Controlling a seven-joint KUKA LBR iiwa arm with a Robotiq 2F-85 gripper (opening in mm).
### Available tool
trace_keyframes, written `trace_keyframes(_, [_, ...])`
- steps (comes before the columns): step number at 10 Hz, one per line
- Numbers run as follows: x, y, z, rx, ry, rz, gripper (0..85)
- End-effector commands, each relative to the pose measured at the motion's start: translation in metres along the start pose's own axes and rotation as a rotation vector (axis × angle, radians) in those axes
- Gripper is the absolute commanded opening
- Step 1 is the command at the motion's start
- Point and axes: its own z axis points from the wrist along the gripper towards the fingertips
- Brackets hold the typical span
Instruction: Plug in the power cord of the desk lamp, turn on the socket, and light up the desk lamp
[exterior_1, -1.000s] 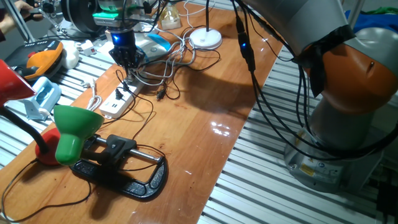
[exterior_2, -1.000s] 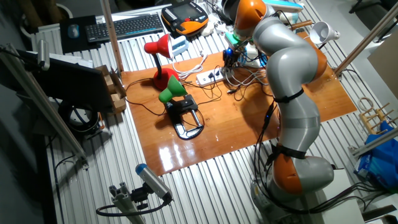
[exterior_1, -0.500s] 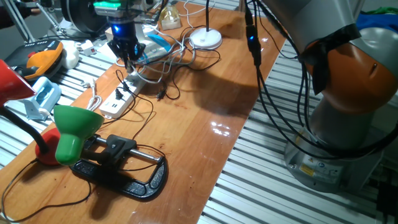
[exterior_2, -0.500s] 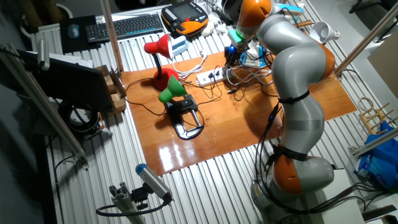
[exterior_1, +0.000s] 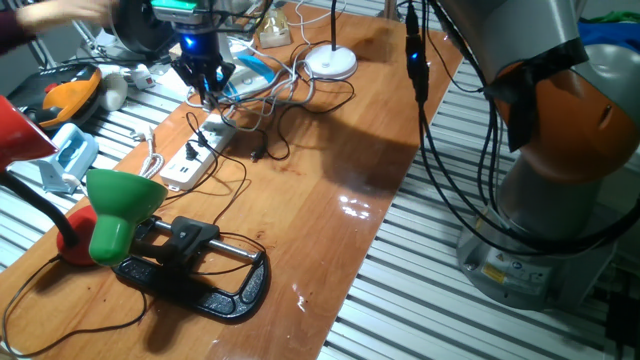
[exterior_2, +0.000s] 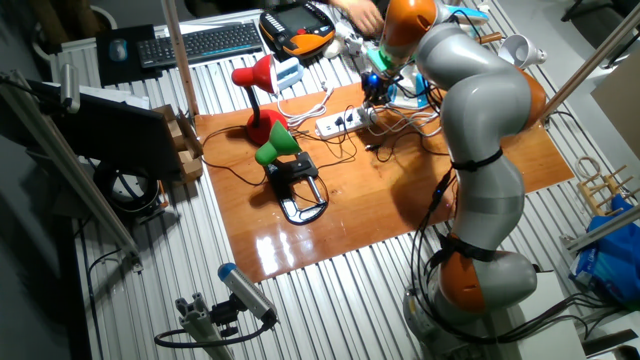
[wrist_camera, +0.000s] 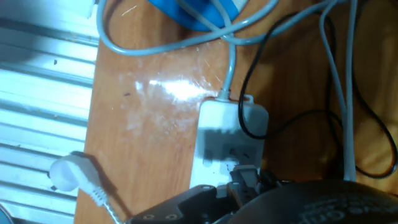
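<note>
The socket (exterior_1: 196, 154) is a long white strip lying along the table's left side. Its cable end (wrist_camera: 227, 132) fills the middle of the hand view. My gripper (exterior_1: 206, 92) hangs just above that far end, and its dark fingertips (wrist_camera: 245, 182) are slightly apart, most likely with something held between them. The desk lamp (exterior_1: 330, 62) stands at the back on its white disc base, and its power cord (exterior_1: 300, 84) runs into a tangle of cables. A white plug (wrist_camera: 67, 174) lies loose at the table's edge. Whose plug it is does not show.
A green cone lamp (exterior_1: 118, 206) on a black clamp (exterior_1: 200, 272) stands at the front left, beside a red lamp (exterior_2: 254, 78). Black and grey cables (exterior_1: 262, 112) pile up beside the strip. A person's hand (exterior_2: 356, 10) moves over the orange pendant at the back.
My gripper has risen a little above the strip. A person's hand has come into view at the back.
</note>
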Motion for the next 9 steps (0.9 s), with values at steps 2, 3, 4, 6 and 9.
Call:
trace_keyframes(2, [-0.007,0.002,0.004,-0.008,-0.035,-0.021,0.0])
trace_keyframes(3, [-0.012,0.002,0.007,-0.024,-0.039,-0.027,0.0])
trace_keyframes(4, [-0.018,0.0,0.009,-0.039,-0.053,-0.046,0.0])
trace_keyframes(6, [-0.036,0.006,0.01,-0.042,-0.058,-0.06,0.0])
trace_keyframes(9, [-0.041,0.001,0.012,-0.035,-0.048,-0.057,0.0])
